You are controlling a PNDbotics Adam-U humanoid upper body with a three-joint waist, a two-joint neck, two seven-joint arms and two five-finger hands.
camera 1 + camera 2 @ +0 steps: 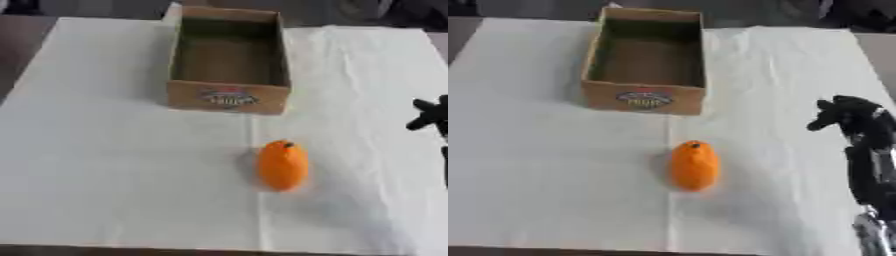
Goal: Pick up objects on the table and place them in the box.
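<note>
Orange fruit [694, 166] lies on the white cloth [553, 165] before the cardboard box [646, 100], right hand [846, 116] nearby, fingers indistinct.

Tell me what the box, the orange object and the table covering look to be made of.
Box: looks like brown corrugated cardboard, matte, with a printed label on its near wall and folded flaps. Orange object: smooth, evenly coloured skin with a dark stem spot; real fruit or plastic, the views leave that open. Table covering: white, matte, with creases and a centre fold line, so probably cloth or paper.
</note>
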